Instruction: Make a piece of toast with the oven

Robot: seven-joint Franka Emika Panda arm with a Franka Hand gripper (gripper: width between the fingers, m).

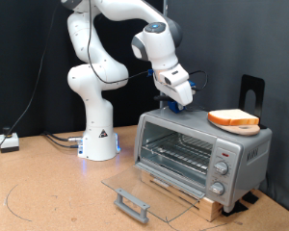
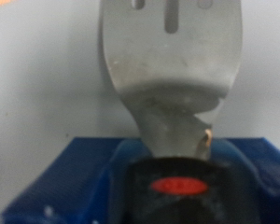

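Observation:
The piece of toast (image 1: 233, 118) lies flat on top of the oven (image 1: 243, 148), towards the exterior view's right. The oven's glass door (image 1: 154, 183) is dropped open and its wire rack (image 1: 178, 151) is bare. My gripper (image 1: 178, 102) hangs over the oven top's left end, a short way left of the toast. It seems shut on a black-handled tool (image 1: 172, 108). The wrist view shows that tool close up: a slotted metal spatula blade (image 2: 173, 56) on a black handle (image 2: 75, 177), over a grey surface. The blue fingers themselves show there.
The oven stands on a wooden slatted base (image 1: 204, 200). The door's handle (image 1: 132, 202) sticks out towards the exterior view's bottom. A black stand (image 1: 252, 91) rises behind the oven. The arm's white base (image 1: 98, 142) and cables (image 1: 10, 142) are at the left.

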